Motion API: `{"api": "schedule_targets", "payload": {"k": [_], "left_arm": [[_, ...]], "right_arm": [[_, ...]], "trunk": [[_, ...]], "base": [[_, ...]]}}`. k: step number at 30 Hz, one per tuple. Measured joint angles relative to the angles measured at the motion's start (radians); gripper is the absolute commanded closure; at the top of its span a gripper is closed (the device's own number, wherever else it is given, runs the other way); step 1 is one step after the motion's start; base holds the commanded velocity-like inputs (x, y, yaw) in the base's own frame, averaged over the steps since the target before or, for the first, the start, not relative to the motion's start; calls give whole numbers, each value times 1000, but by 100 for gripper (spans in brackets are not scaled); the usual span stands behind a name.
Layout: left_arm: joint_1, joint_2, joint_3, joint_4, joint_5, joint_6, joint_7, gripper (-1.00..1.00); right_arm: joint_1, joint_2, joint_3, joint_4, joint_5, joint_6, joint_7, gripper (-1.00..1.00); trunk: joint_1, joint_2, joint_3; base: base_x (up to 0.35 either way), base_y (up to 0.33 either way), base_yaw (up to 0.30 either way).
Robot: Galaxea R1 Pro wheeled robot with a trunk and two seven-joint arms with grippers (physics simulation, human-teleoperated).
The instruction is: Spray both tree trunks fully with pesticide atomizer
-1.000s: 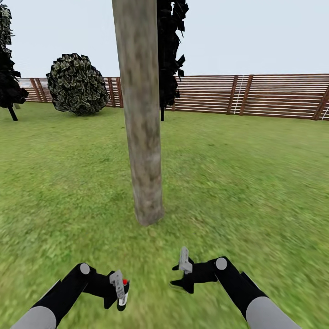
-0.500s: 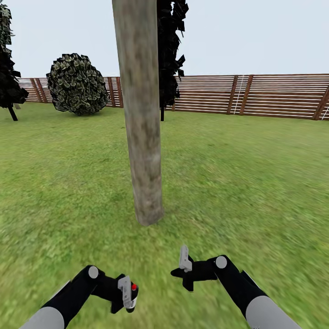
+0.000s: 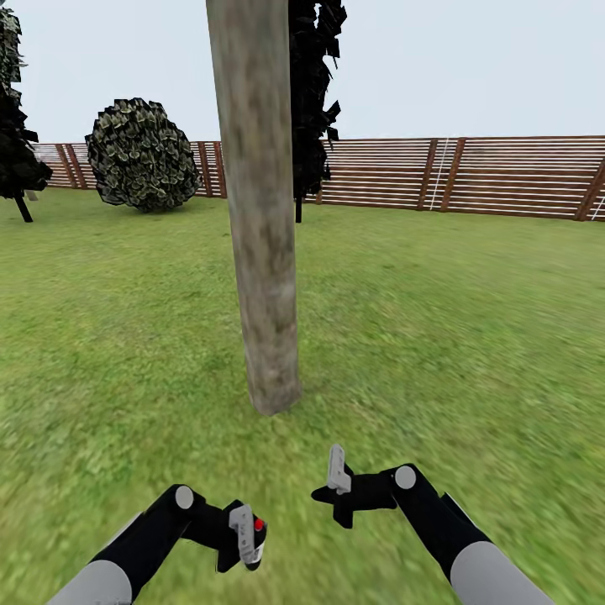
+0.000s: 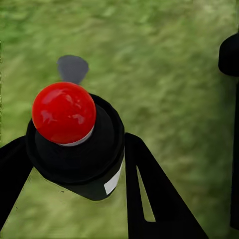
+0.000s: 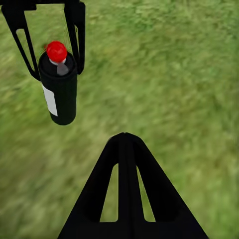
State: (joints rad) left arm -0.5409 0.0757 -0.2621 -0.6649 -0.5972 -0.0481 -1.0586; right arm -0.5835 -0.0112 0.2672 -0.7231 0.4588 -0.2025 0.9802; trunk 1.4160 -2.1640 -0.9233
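Note:
A thick pale tan-grey tree trunk (image 3: 260,210) stands upright on the lawn straight ahead; its crown is cut off above and I make out no white pesticide specks on the bark. The second thick-trunked tree is out of view. My left gripper (image 3: 248,538) is shut on the pesticide atomizer (image 3: 255,538), a black bottle with a red cap, held low over the grass in front of the trunk. The left wrist view looks down on the atomizer (image 4: 74,144) between the fingers (image 4: 144,189). My right gripper (image 3: 336,481) hangs shut and empty beside it; from it I see the atomizer (image 5: 59,84).
Grass lawn (image 3: 470,336) spreads all around. A round bush (image 3: 141,155) sits back left, a slim black-leaved tree (image 3: 313,92) stands behind the trunk, another (image 3: 15,126) at the left edge. The brown slat fence (image 3: 504,176) closes the far side.
My left arm has moved right and forward with the atomizer, closer to the right gripper. The right gripper has risen slightly. The trunk and camera stayed put.

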Motion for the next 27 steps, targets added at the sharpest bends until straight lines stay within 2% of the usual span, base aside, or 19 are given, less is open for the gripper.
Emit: {"api": "schedule_targets", "payload": {"k": [2, 4, 8, 13, 27], "left_arm": [[-7, -15, 0, 0, -3, 1, -1, 100], [-10, -34, 0, 0, -23, 3, -1, 100], [-17, -49, 1, -1, -41, 6, -1, 100], [-27, -53, 3, -2, -40, 6, -4, 100], [-34, -111, 4, -2, -43, 7, -1, 100]], "right_arm": [[0, 0, 1, 0, -1, -1, 0, 100], [0, 0, 1, 0, -2, -1, 0, 100], [0, 0, 2, 1, -3, -2, 0, 100], [0, 0, 3, 5, -3, -3, 0, 100], [0, 0, 4, 5, -3, -3, 0, 100]], "trunk": [[0, 0, 0], [0, 0, 0], [0, 0, 0], [0, 0, 0], [0, 0, 0]], "base": [[0, 0, 0], [0, 0, 0], [0, 0, 0], [0, 0, 0], [0, 0, 0]]}}
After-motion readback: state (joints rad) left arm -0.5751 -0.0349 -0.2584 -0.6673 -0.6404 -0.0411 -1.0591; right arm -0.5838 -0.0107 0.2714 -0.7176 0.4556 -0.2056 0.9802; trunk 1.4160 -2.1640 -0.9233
